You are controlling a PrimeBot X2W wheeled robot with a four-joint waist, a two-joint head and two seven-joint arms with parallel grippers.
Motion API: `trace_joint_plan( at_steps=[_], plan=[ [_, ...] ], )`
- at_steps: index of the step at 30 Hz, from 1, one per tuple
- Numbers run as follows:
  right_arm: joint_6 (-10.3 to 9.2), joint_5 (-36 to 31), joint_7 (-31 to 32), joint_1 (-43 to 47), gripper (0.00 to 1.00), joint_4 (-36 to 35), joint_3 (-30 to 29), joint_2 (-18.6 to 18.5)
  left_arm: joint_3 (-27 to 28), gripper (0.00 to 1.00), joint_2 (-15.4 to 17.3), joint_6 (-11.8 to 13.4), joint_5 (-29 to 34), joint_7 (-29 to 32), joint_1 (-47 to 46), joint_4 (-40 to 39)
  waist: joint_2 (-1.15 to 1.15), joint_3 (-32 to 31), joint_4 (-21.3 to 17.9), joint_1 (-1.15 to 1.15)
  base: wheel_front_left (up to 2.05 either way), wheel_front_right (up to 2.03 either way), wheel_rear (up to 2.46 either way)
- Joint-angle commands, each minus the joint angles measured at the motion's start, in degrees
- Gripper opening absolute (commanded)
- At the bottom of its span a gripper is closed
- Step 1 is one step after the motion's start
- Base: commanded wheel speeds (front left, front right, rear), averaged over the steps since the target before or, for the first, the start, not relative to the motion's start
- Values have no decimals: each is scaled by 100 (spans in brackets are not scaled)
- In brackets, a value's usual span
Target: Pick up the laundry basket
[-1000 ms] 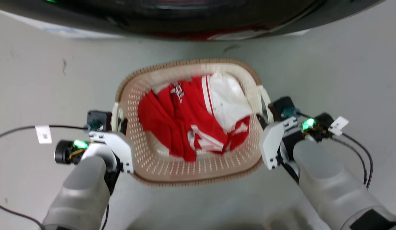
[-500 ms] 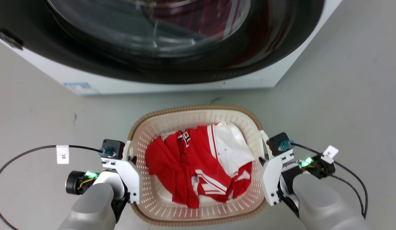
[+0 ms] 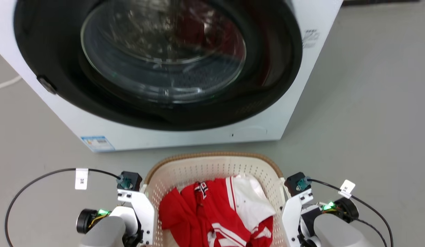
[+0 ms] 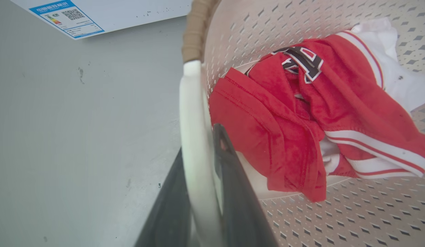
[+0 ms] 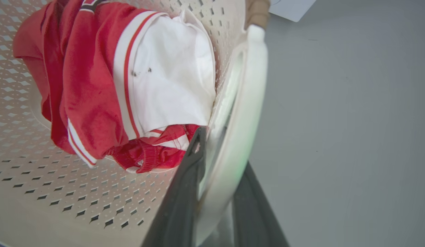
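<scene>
Head camera has tilted up over the last second: I now get most of the round door of the washing machine (image 3: 301, 103), and the laundry basket (image 3: 215, 158) sits at the bottom edge with its near half cut off. Both arms flank the basket as before.

Left gripper (image 4: 198, 139): two dark tapered fingers pinch the smooth white left handle (image 4: 193, 103), one on the inside of the bar, one on the outside. Right gripper (image 5: 224, 147): same hold on the right handle (image 5: 248, 96), which looks glossy with a faint green tint on it.

Basket: cream plastic, walls and base punched with rows of small diamond holes, rim a brown woven-look band, corners rounded. It is just in front of the machine, between my two wrists. I cannot tell whether its base is clear of the grey floor (image 3: 370, 103).

Contents: crumpled red jersey (image 4: 284, 137), soft knit, white stripes and a dark letter patch; white cloth (image 5: 171, 79) with small dark specks beside it.

Door glass (image 3: 164, 51) is blurred and reflective, so I cannot make out the drum contents beyond a red smear.
</scene>
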Motion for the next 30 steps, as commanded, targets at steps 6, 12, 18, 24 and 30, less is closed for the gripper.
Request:
trace_joint_plan(
  at_steps=[6,12,18,24,30],
  plan=[
    [57,162,153,148,0,-7,229,53,-276,0,51,-32,-319,315,255,-130,0,-611,-62,1,0,0,0],
    [44,336,265,234,0,34,378,44,-495,0,146,-32,-566,492,342,-191,0,-924,-70,1,0,0,0],
    [44,488,344,268,0,64,512,37,-679,0,179,-32,-774,573,351,-209,0,-1105,-67,1,0,0,0],
    [44,622,399,297,0,102,631,39,-856,0,181,-32,-964,637,383,-229,0,-1218,-36,1,0,0,0],
    [43,754,468,310,0,132,765,37,-1024,0,225,-32,-1175,662,388,-210,0,-1290,-50,1,0,0,0]
  ],
)
